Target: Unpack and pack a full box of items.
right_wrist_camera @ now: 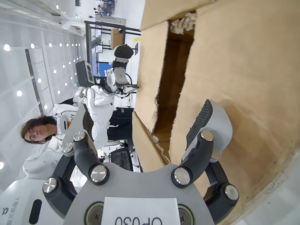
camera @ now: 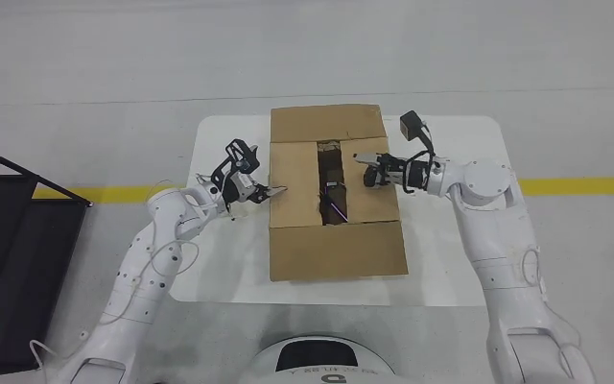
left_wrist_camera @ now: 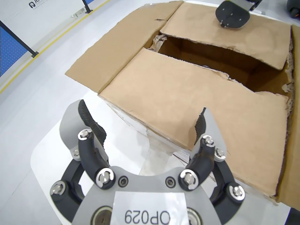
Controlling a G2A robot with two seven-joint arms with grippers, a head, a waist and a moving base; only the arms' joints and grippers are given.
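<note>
Box (camera: 331, 252) sits on the table (camera: 221, 144), top flaps half closed with a dark gap between them. Left gripper (left_wrist_camera: 143, 115) is open, with the left flap (left_wrist_camera: 187, 94) edge just ahead of its fingers. Right gripper (right_wrist_camera: 147, 111) is open, with the right flap (right_wrist_camera: 234, 59) close under it and the gap ahead. Likely step: fold the flaps out. Pinch each flap at the gap edge, clear of torn cardboard, and swing it outward slowly so the box doesn't slide.

brown cardboard box (camera: 336, 245), white table (camera: 230, 269)
</note>
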